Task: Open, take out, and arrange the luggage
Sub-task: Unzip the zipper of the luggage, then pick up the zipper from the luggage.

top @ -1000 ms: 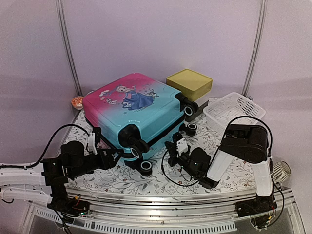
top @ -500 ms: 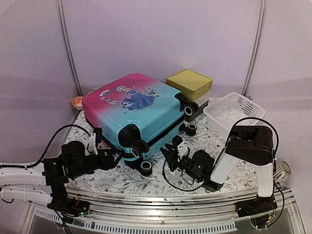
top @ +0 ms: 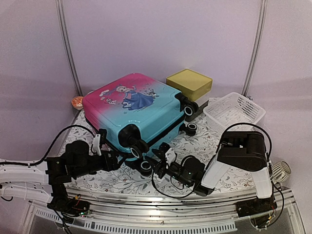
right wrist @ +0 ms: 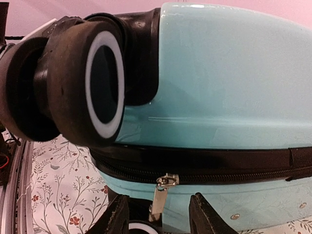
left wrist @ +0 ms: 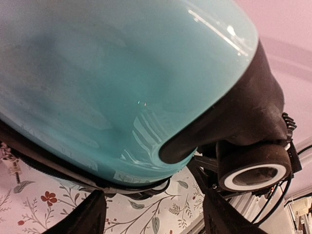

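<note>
From above, the left end effector (top: 110, 156) hides the near-left corner of the luggage (top: 136, 114), and the round orange thing (top: 77, 102) at far left is too small to identify. Both wrist views crop the luggage, and their bottom edges cut off the fingers (right wrist: 116, 217).

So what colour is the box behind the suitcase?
The box is yellow; the top view shows it best.

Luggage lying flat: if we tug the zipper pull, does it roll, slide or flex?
Probably won't roll: the luggage lies on its side, with its wheels turned sideways and not standing on them. It may slide on the tablecloth under a tug at the zipper pull. The glossy shell shows sharp reflections, so it looks stiff and slippery for finger pads.
</note>
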